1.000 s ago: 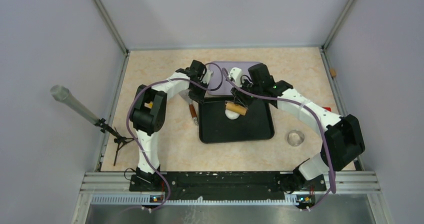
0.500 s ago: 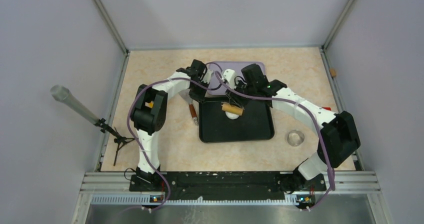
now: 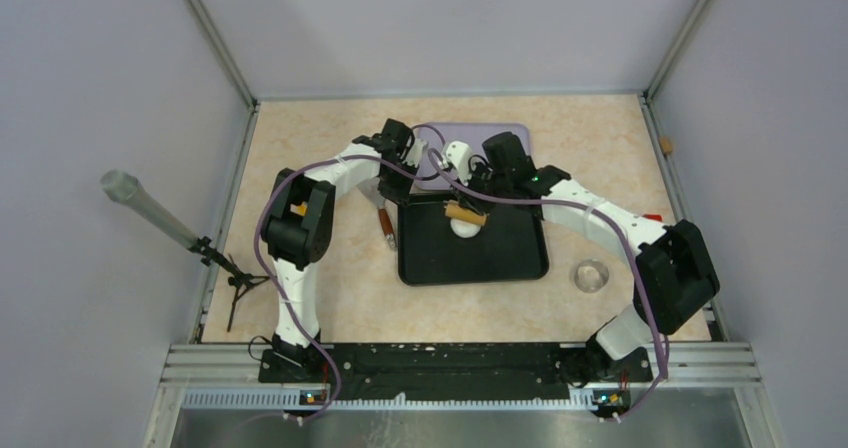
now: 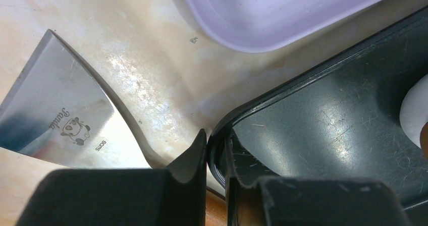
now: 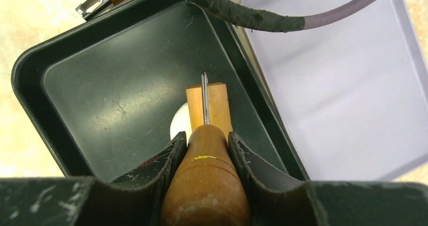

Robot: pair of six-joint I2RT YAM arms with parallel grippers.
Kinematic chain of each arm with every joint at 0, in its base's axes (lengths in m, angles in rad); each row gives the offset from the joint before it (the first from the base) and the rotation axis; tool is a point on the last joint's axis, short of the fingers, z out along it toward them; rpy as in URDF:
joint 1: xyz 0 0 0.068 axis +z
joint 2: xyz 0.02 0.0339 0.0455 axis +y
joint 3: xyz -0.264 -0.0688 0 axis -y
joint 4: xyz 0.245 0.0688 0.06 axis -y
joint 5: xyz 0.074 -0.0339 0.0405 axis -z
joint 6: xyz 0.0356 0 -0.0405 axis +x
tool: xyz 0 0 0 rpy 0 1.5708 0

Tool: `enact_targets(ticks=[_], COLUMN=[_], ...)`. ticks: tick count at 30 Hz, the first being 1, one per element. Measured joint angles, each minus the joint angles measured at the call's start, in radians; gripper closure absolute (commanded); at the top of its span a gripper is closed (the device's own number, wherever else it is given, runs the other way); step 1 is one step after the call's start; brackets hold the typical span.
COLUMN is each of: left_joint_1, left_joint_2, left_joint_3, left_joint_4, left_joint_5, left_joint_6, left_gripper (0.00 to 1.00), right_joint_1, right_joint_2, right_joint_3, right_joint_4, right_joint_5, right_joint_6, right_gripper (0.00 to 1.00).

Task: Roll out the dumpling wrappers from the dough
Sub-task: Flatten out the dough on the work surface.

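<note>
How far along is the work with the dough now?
Done: the left gripper clamps the black tray by its corner rim, and the right gripper holds the wooden roller. In hand: the roller lies over the dough, a small white lump. Left: it does not look like a thin disc yet, so most rolling remains.

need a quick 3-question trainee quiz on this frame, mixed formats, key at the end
1. Fill in: the dough lies in the ____ tray.
2. True or false: the left hand is clamped on the rim of the black tray.
3. The right hand holds: A) nothing B) the wooden roller C) the dough.
Key: 1 black; 2 true; 3 B.
</note>
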Motion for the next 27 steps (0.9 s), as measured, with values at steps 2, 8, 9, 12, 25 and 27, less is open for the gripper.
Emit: enact_targets(ticks=[2, 8, 9, 12, 25, 27], left_joint_1=[0.000, 0.000, 0.000, 0.000, 0.000, 0.000], left_joint_2=[0.000, 0.000, 0.000, 0.000, 0.000, 0.000], left_joint_3=[0.000, 0.000, 0.000, 0.000, 0.000, 0.000], left_joint_4=[0.000, 0.000, 0.000, 0.000, 0.000, 0.000], left_joint_5=[-0.001, -0.003, -0.003, -0.003, -0.004, -0.005], left_joint_6=[0.000, 0.000, 0.000, 0.000, -0.002, -0.003], left_gripper=[1.00, 1.00, 1.00, 1.00, 1.00, 1.00], right_joint_1=[0.000, -0.002, -0.002, -0.002, -0.001, -0.001], right_joint_2=[0.000, 0.000, 0.000, -0.001, -0.014, -0.014], right_joint_3=[-0.006, -0.013, -0.018, -0.031, -0.074, -0.077], right_joint_4=[0.004, 0.010, 0.015, 0.033, 0.080, 0.083], right_joint_5=[-0.010, -0.030, -0.030, -0.030, -0.031, -0.034], right_joint_6=[-0.006, -0.016, -0.016, -0.016, -0.043, -0.050], right_gripper=[1.00, 1.00, 1.00, 1.00, 1.00, 1.00])
